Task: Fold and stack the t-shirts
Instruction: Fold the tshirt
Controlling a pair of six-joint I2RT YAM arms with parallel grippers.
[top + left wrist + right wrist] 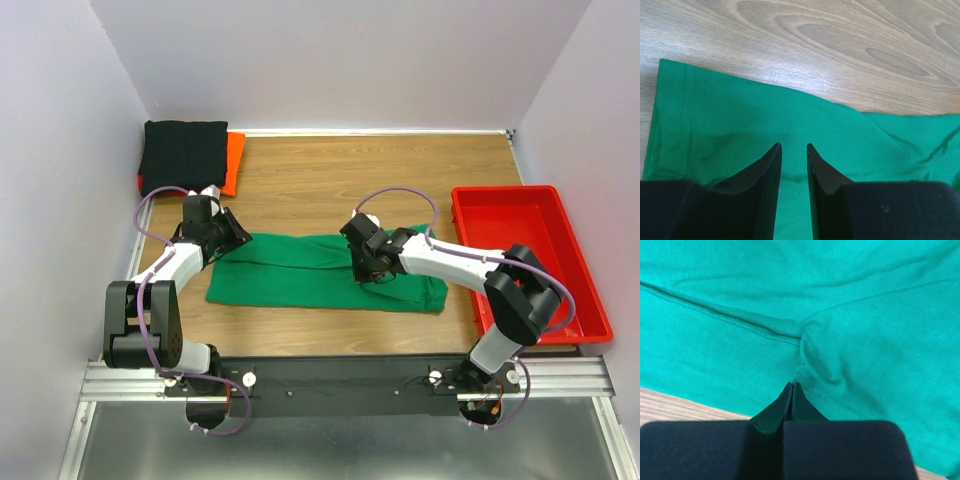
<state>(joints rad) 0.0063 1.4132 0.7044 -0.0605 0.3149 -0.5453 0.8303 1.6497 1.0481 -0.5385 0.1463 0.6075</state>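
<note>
The green t-shirt (300,275) lies as a long folded band across the middle of the wooden table. My left gripper (235,235) is over its left end, and in the left wrist view its fingers (793,146) stand a little apart above the green cloth (740,125) with nothing pinched. My right gripper (368,272) is down on the shirt's middle. In the right wrist view it (792,385) is shut, with a puckered fold of the green cloth (865,340) caught at its tips near a stitched hem. A folded black t-shirt (185,152) lies on the orange-red one (234,160) at the back left corner.
A red plastic tray (500,192) stands at the right side of the table, beside the right arm's elbow. Walls close in the table on the left, back and right. Bare wood (330,180) shows behind the green shirt.
</note>
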